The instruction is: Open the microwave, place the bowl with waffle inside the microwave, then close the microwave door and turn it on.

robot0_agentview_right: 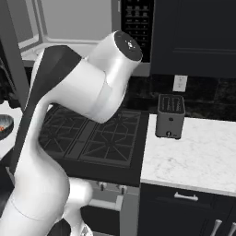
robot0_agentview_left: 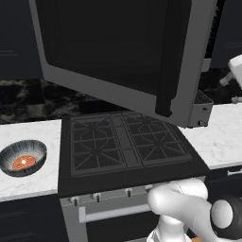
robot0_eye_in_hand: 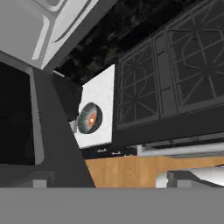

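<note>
Left base view, left to right: bowl holding waffle sits on white counter left of stove, microwave door swung open overhead; gripper jaw spacing cannot be determined.

Kitchen: stove, toaster, marble counter

Base views flank the stove — hand view rolled sideways.
</note>
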